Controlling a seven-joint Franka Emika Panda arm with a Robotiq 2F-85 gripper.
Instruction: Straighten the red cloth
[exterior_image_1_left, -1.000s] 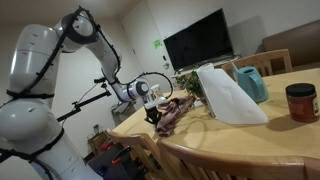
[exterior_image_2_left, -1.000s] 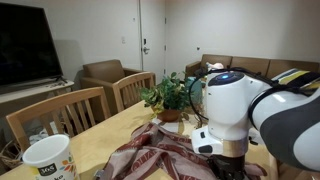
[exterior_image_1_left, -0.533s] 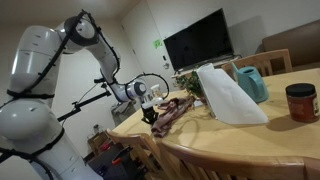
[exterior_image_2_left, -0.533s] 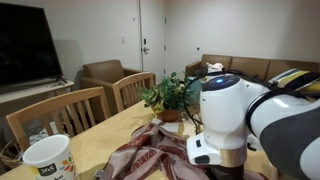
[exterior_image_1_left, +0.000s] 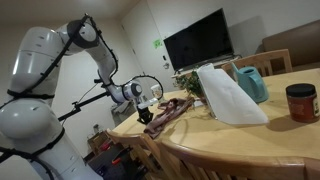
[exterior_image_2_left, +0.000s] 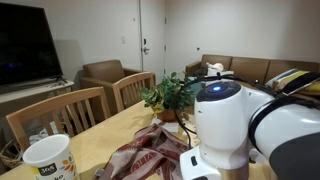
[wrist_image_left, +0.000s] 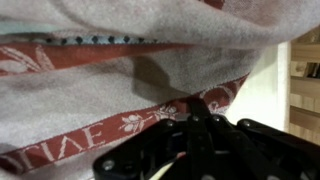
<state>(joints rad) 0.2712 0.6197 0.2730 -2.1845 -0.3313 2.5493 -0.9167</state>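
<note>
As the arm (exterior_image_1_left: 60, 60) reaches in from the left of the frame, the gripper (exterior_image_1_left: 143, 113) sits low at the near-left edge of the wooden table (exterior_image_1_left: 270, 125), right at the end of the red cloth (exterior_image_1_left: 170, 110). In the wrist view the dark claw (wrist_image_left: 195, 118) comes up from the bottom with its fingers drawn narrow, pinched on the cloth's (wrist_image_left: 120, 75) red patterned border. The fabric fills nearly that whole picture, grey bands alternating with red ones, white ornament along the hem.

In an exterior view the cloth runs as a long, rumpled strip from the claw toward the middle of the table, ending near the potted plant (exterior_image_1_left: 188, 80). A white paper towel roll (exterior_image_1_left: 228, 95) stands just right of it, a teal jug (exterior_image_1_left: 252, 82) behind that, and a red jar (exterior_image_1_left: 300, 102) at far right.

From the opposite side, the arm's white body (exterior_image_2_left: 225, 125) looms at lower right, hiding the claw. The cloth (exterior_image_2_left: 140, 155) lies bunched at bottom centre, with a white mug (exterior_image_2_left: 48, 160) at lower left.
</note>
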